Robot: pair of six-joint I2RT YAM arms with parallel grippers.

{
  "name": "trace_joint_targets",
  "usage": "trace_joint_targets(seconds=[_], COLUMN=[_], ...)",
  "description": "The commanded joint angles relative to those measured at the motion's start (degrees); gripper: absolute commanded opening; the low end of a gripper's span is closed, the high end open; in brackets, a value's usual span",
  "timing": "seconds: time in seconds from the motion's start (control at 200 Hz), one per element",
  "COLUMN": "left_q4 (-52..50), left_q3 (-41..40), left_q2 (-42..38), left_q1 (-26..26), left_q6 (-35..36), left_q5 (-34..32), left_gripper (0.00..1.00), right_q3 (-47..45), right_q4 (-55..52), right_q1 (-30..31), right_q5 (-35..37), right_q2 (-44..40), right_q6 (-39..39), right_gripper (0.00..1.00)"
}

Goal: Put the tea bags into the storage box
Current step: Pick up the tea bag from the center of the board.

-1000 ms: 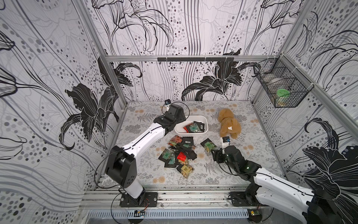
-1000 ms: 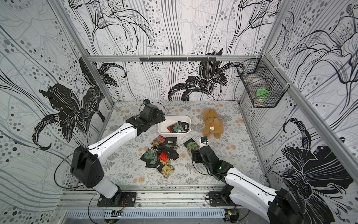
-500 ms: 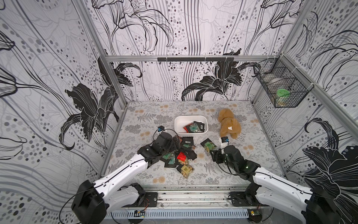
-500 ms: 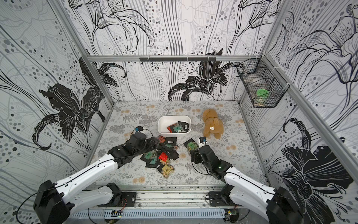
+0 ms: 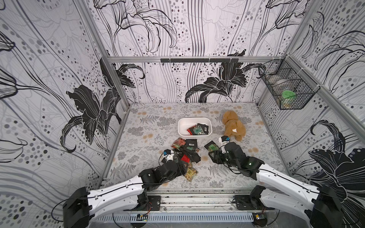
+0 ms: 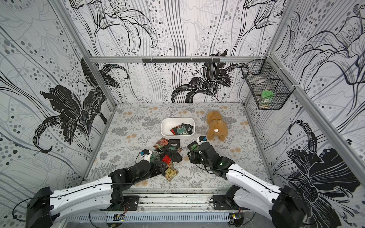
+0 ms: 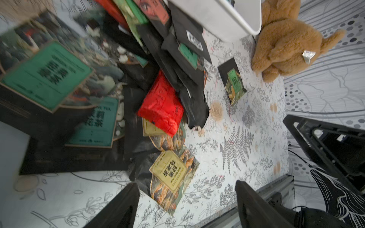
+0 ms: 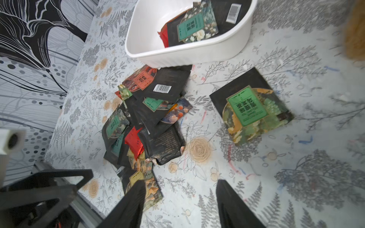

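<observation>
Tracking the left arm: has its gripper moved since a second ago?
Yes: the left gripper pulled back from the storage box to the tea bags' near edge.

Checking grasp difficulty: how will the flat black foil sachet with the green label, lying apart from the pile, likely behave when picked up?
The flat black foil sachet with the green label lies flush on the floral table mat, so fingers may struggle to catch an edge. Thin and small, it is probably light and might slide when pushed.
</observation>
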Motion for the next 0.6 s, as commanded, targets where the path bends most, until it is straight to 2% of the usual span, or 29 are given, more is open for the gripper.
trace_joint_targets(seconds=[0.0,0.065,0.205,0.405,0.596], left_q4=[7.0,8.9,11.7,9.5,10.7], left_q3=[-0.6,-1.6,-3.5,-5.2,-8.1], left_q2=[0.2,0.2,1.1,-0.6,-4.3], left_q1=[-3.8,-6.9,-10.4,-11.2,-11.3], left_q6=[-6.6,-7.6,-9.0,-11.4,-13.0], left_q5=[-4.4,-5.9,-6.1,-7.5,-7.8], left_gripper=[0.79,0.79,0.79,0.78,0.78], right_q3=[3.3,6.7,11.8,11.5,9.9], right_q4=[-3.0,-5.0,-4.6,-3.2,-1.8], right_q1=[5.4,8.2,12.4,15.0,17.0], right_q5=[1.8,3.6,3.6,5.1,5.7], right_q2=[3.3,7.3,13.5,18.0,20.7], right_q6=[3.5,3.3,2.7,5.0,7.4], right_gripper=[0.62,0.61,0.48,0.35,0.31])
